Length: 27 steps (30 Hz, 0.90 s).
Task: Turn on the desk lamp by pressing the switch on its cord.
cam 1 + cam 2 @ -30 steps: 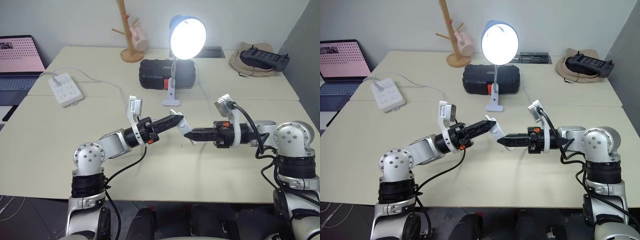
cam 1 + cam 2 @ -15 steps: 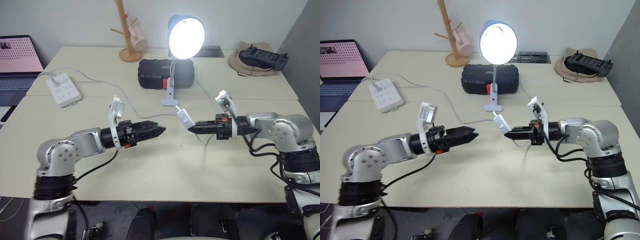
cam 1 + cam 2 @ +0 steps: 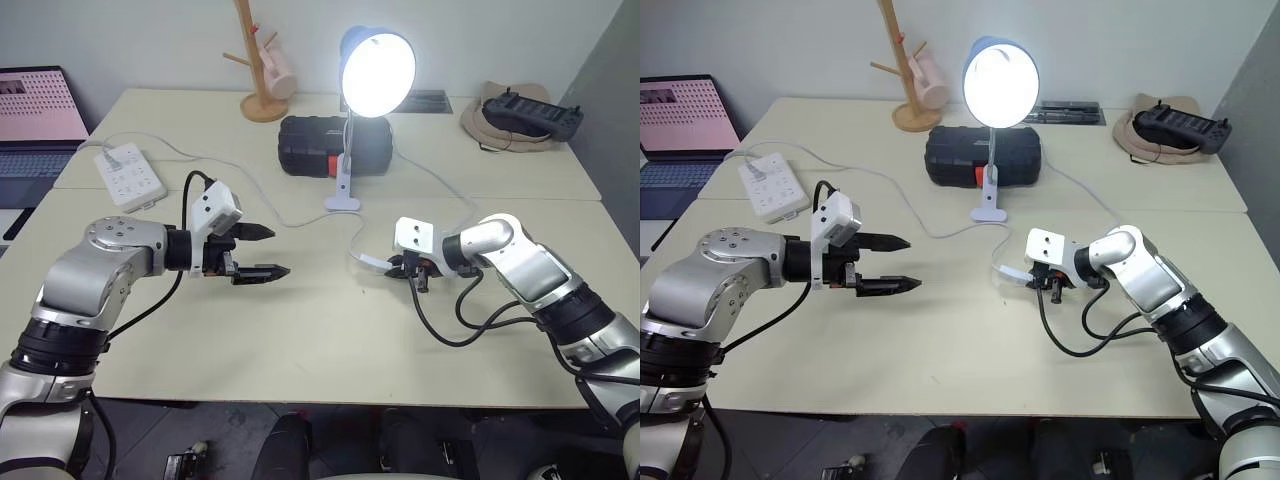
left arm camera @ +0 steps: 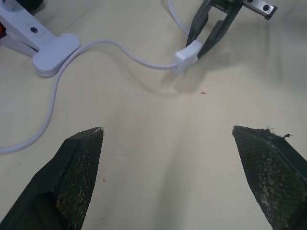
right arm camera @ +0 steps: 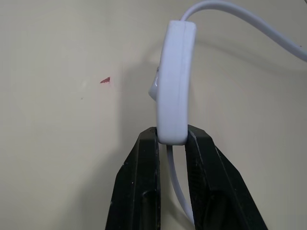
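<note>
lamp [image 3: 375, 75] behind switch [image 3: 374, 263] | power strip [image 3: 131, 174] left

Looks like an office: pale desks [image 3: 300, 330], open laptop [image 3: 35, 115] far left, power strip [image 3: 130, 175], plain wall [image 3: 140, 40].

The left arm reaches forward from the left side, elbow bent, and its black two-fingered tool [image 3: 262, 252] hangs above the bench with the fingers spread wide and nothing between them. The right arm bends inward, its tool [image 3: 1038, 281] pointing down-left, fingers closed on the small white oblong switch [image 5: 173, 81].
</note>
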Available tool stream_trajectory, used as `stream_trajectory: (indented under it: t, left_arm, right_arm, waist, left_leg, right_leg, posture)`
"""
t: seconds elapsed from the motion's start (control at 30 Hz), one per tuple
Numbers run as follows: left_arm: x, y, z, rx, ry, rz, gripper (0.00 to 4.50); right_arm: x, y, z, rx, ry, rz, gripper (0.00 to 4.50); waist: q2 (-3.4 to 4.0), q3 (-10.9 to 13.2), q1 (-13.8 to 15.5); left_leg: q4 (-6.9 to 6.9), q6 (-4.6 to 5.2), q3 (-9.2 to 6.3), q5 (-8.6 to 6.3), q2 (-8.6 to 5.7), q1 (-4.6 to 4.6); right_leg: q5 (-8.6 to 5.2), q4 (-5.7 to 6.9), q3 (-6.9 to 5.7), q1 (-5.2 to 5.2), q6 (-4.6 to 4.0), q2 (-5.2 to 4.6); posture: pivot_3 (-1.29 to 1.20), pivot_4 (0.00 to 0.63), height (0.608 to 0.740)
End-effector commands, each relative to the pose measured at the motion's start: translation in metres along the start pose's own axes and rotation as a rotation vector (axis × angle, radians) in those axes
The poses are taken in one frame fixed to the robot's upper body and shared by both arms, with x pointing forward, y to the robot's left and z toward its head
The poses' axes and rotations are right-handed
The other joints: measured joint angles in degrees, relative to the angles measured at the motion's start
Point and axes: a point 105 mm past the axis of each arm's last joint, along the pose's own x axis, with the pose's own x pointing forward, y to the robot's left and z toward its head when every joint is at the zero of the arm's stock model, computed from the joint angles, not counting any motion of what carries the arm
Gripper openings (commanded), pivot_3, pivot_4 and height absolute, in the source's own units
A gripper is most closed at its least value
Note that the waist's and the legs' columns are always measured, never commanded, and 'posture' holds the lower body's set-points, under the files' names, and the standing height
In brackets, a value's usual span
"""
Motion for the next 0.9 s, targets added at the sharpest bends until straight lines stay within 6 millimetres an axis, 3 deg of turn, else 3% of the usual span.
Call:
stream_trajectory:
  t: [0.03, 0.33, 0.5, 0.67, 0.77, 0.9]
  left_arm:
    - [-0.003, 0.002, 0.008, 0.033, -0.016, 0.002, 4.50]
    - [-0.004, 0.006, 0.009, 0.025, -0.022, -0.003, 4.50]
    - [-0.010, 0.011, 0.004, 0.023, 0.017, 0.019, 4.50]
    - [-0.017, 0.018, 0.002, 0.062, 0.058, 0.036, 4.50]
    - [-0.020, 0.023, 0.003, 0.085, 0.071, 0.031, 4.50]
    - [-0.023, 0.029, 0.004, 0.110, 0.078, 0.027, 4.50]
  right_arm:
    - [-0.003, 0.000, -0.003, -0.009, 0.008, 0.009, 1.13]
    - [-0.015, -0.003, -0.004, 0.034, -0.024, -0.004, 3.35]
    - [-0.040, 0.000, 0.011, 0.112, -0.117, -0.010, 4.47]
    - [-0.077, 0.003, 0.021, 0.189, -0.239, -0.139, 4.49]
    - [-0.098, 0.018, 0.020, 0.263, -0.293, -0.158, 4.49]
    - [-0.109, 0.035, 0.011, 0.308, -0.279, -0.191, 4.49]
  waist:
    - [0.00, 0.0, 0.0]
    - [0.00, 0.0, 0.0]
    - [0.01, 0.0, 0.0]
    - [0.00, 0.0, 0.2]
    - [0.00, 0.0, 0.2]
    - [0.00, 0.0, 0.3]
  left_leg:
    - [0.01, 0.00, -0.02, 0.00, 0.00, 0.00]
    - [0.05, 0.01, -0.13, 0.00, -0.02, 0.02]
    - [0.05, 0.01, -0.18, 0.00, -0.01, 0.01]
    - [0.07, 0.01, -0.21, 0.00, -0.02, 0.00]
    - [0.07, 0.01, -0.19, -0.01, -0.03, 0.01]
    - [0.08, 0.02, -0.13, -0.01, -0.06, 0.02]
  right_leg:
    - [0.00, 0.01, -0.02, 0.00, 0.00, 0.00]
    - [0.00, 0.15, -0.01, -0.01, 0.00, 0.00]
    - [0.00, 0.18, -0.03, -0.01, -0.01, -0.04]
    - [0.00, 0.20, -0.09, 0.02, -0.01, -0.04]
    - [0.00, 0.20, -0.07, 0.04, -0.01, -0.06]
    - [0.00, 0.20, -0.09, 0.06, -0.01, -0.06]
  posture:
    - [0.00, 0.150, 0.740]
    - [0.00, 0.150, 0.740]
    - [0.00, 0.150, 0.740]
    - [0.00, 0.150, 0.740]
    - [0.00, 0.150, 0.740]
    - [0.00, 0.150, 0.740]
